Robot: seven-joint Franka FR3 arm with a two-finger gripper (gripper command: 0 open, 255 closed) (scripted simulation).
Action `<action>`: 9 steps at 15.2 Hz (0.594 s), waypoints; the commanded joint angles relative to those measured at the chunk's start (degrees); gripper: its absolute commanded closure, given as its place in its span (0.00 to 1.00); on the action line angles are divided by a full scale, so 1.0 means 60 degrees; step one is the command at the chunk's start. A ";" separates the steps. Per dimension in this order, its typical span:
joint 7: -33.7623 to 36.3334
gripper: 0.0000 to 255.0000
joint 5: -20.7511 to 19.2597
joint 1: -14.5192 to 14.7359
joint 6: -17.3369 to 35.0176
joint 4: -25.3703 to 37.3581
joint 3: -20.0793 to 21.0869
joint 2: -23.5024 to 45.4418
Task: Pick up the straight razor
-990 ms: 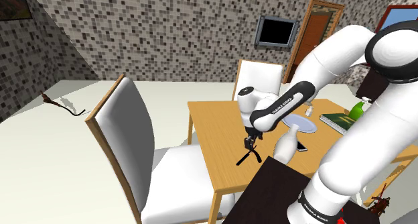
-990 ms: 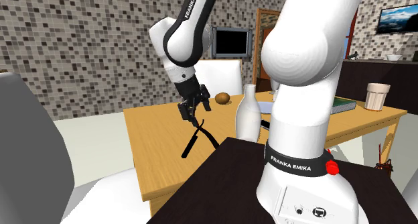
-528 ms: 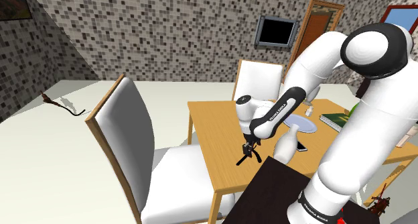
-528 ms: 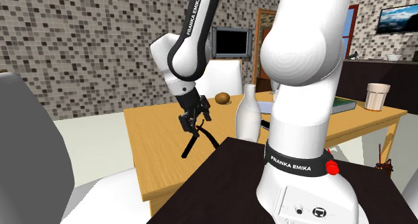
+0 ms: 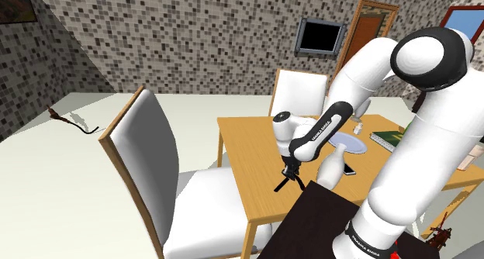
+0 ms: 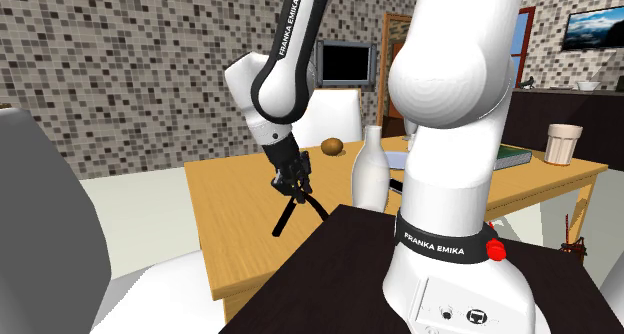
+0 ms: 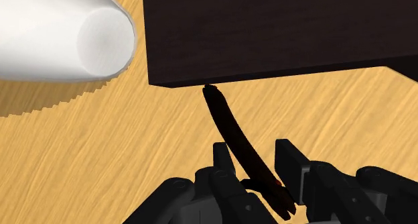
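Plainly, the razor (image 7: 231,129) lies flat on the wooden table (image 7: 100,155), right under the hand (image 7: 254,147). One of its thin dark arms runs out between the two fingers and on past their tips. The fingers stand partly apart, one on each side of that arm, with a sliver of table showing on both sides, so we hold nothing yet.

We judge the razor light, narrow and stiff. It looks folded open into a splayed shape, so it may swing at its hinge or slip once lifted. We would close across the thin arm, near where the two arms meet, and squeeze firmly because there is little width to grip.

The dark box (image 7: 268,35) sits just ahead of the fingertips, and the razor's far end reaches its edge, so we have little room forward. A white bottle (image 7: 67,35) stands near, off to one side of the hand and beside the box. We would lift straight up to clear both. A blue plate (image 5: 347,143) and a book (image 5: 388,139) lie well apart behind the hand.
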 commanded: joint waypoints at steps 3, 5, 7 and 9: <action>0.0002 1.00 0.0000 -0.0001 0.0002 0.0001 -0.0001 0.0004; -0.0081 1.00 0.0074 0.0006 -0.0096 -0.0033 0.0007 -0.0139; -0.0299 1.00 0.0278 0.0034 -0.0368 -0.0060 0.0030 -0.0471; -0.0506 1.00 0.0468 0.0066 -0.0646 -0.0075 0.0048 -0.0795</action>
